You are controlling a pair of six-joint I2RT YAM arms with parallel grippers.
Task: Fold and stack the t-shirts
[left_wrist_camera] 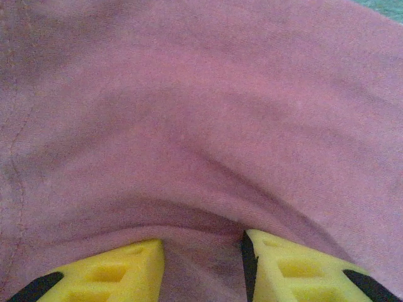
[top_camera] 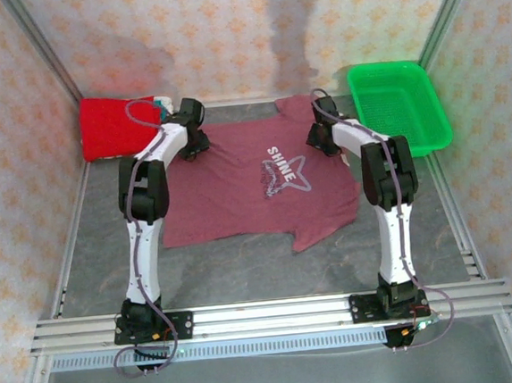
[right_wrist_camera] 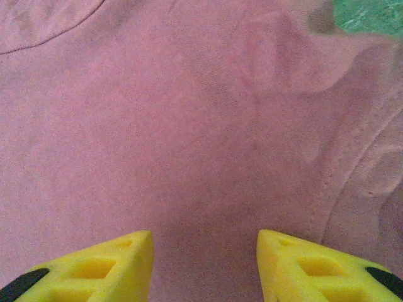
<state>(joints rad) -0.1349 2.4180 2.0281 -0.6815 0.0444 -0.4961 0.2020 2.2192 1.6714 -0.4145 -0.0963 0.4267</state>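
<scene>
maroon shine t-shirt (top_camera: pixel 256 187) spread flat, print up, mid table (top_camera: pixel 245 269). left hand (left_wrist_camera: pixel 201 242) down on its far-left corner, part open, cloth ridge puckered in the gap. right hand (right_wrist_camera: pixel 204 236) on the far-right part, wider open over flat cloth. folded red shirt (top_camera: pixel 111 128) back left; green basket (top_camera: pixel 401 107) back right.

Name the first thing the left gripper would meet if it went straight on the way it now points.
The maroon t-shirt: its cloth lies directly ahead of the open left gripper, very close, perhaps already touching; depth is unclear.
</scene>
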